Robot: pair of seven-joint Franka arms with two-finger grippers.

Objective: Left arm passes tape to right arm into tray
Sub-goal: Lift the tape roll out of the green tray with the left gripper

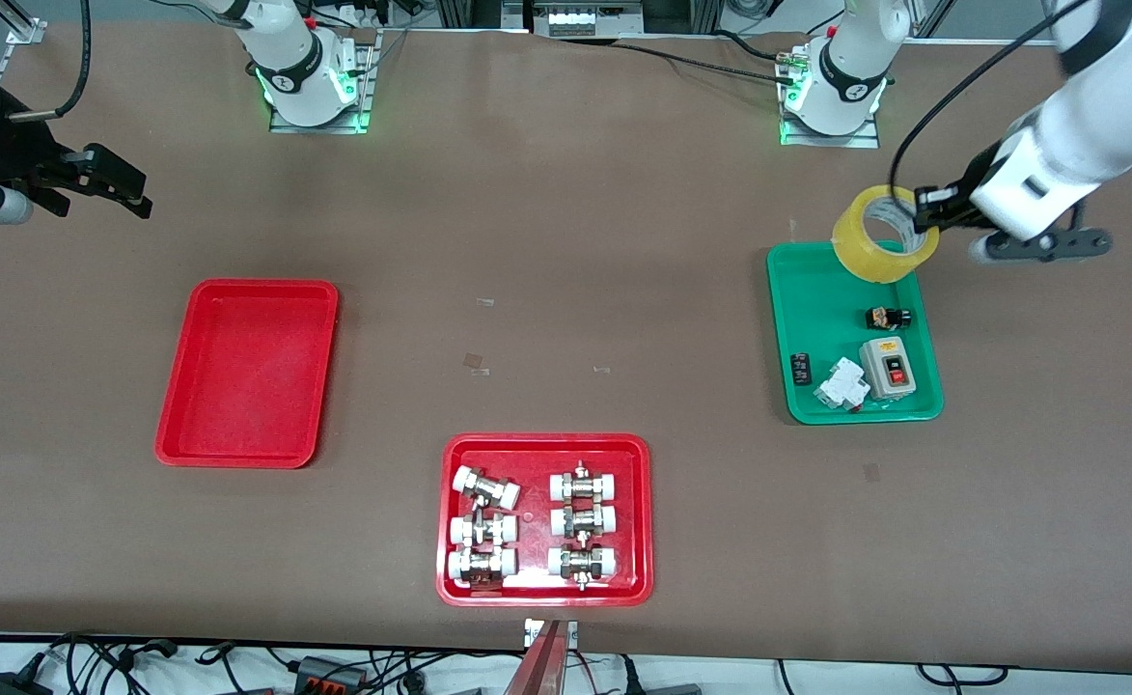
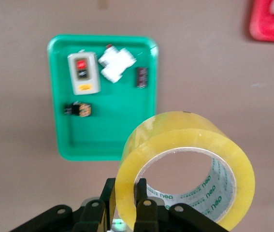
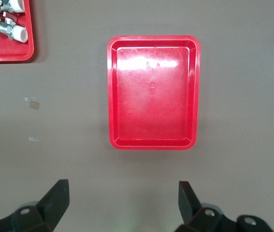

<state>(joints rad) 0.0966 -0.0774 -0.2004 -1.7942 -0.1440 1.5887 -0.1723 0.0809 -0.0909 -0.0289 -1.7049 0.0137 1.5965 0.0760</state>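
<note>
Tape up in the air, on its way to a handover

The left gripper pinches the wall of the wide yellow see-through tape roll over the green plastic tray. The right gripper waits wide open near the plain red plastic tray (empty). A thin pinch could let the roll slip during the pass.

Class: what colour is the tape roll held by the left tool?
Translucent yellow tape, whitish core; clearest in left wrist view.
</note>
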